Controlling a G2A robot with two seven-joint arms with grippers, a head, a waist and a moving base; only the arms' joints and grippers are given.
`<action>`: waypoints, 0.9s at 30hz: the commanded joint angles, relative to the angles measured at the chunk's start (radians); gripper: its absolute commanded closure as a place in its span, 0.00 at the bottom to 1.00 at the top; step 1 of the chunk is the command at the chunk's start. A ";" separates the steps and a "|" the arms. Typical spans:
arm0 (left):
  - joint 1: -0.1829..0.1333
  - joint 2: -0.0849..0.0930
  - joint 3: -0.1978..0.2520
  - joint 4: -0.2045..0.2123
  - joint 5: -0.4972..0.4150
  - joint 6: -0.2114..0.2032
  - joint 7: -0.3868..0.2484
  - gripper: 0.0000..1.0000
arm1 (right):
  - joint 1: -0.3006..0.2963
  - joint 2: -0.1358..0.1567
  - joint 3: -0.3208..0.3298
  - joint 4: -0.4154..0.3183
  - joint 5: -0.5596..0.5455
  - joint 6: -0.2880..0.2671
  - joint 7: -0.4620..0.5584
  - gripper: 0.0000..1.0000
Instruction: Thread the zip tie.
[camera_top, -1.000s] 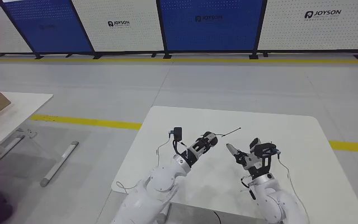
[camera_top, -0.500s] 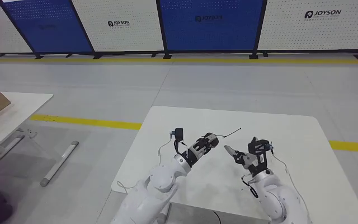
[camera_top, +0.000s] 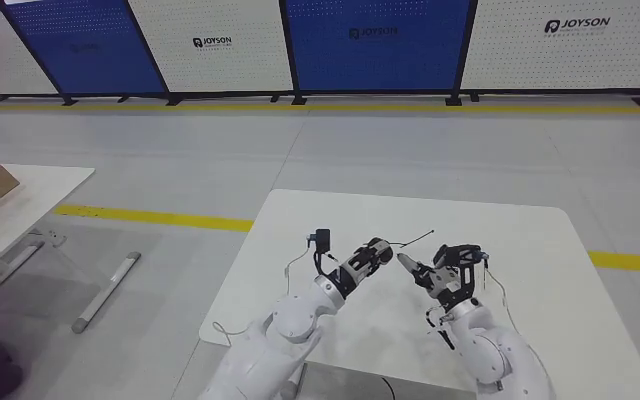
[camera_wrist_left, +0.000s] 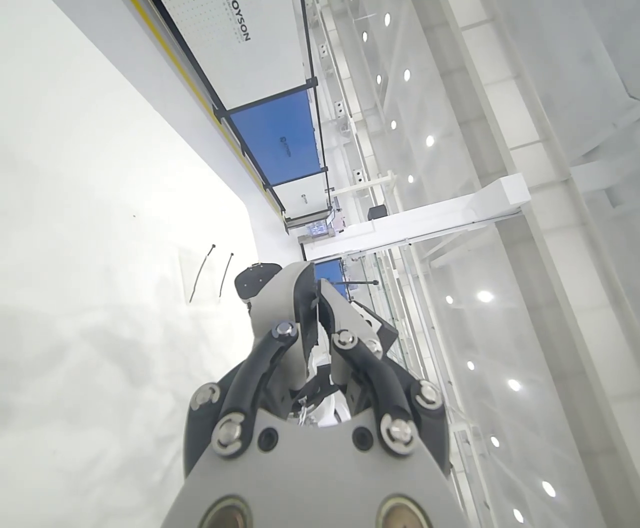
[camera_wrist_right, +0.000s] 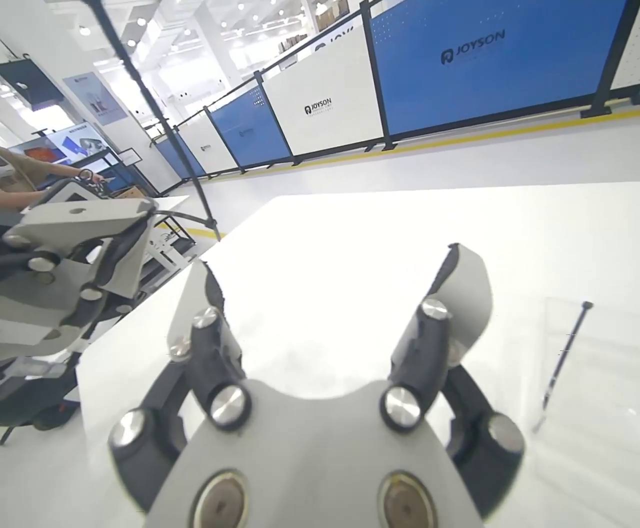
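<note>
My left gripper (camera_top: 381, 248) sits above the middle of the white table (camera_top: 520, 225), shut on a thin black zip tie (camera_top: 410, 239) whose free end points away toward the far right. In the left wrist view the strap (camera_wrist_left: 317, 312) is pinched edge-on between the closed fingers of that gripper (camera_wrist_left: 316, 300). My right gripper (camera_top: 420, 268) hovers just to the right of it, open and holding nothing. In the right wrist view its fingers (camera_wrist_right: 465, 270) are spread wide around the gripper's middle (camera_wrist_right: 335, 272). There the held zip tie (camera_wrist_right: 165, 130) runs as a dark line beside the left gripper (camera_wrist_right: 107, 245).
Two spare zip ties (camera_wrist_left: 201, 274) (camera_wrist_left: 225, 275) lie side by side on the table beyond the left gripper. One of them (camera_wrist_right: 565, 357) lies close beside the right gripper. Blue and white partition panels (camera_top: 380, 45) stand across the floor behind the table.
The right gripper has shifted left, closer to the left gripper and the held zip tie. The left gripper has barely moved.
</note>
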 joint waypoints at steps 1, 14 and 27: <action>-0.003 0.000 0.004 0.003 0.007 -0.001 0.004 1.00 | 0.005 -0.001 -0.007 0.003 0.004 0.003 0.006 0.60; -0.030 -0.006 0.032 0.043 0.037 -0.007 0.041 1.00 | 0.027 -0.002 -0.043 0.016 0.002 0.020 0.018 0.63; -0.045 -0.010 0.048 0.068 0.058 -0.008 0.051 1.00 | 0.030 0.000 -0.057 0.009 0.005 0.026 0.013 0.65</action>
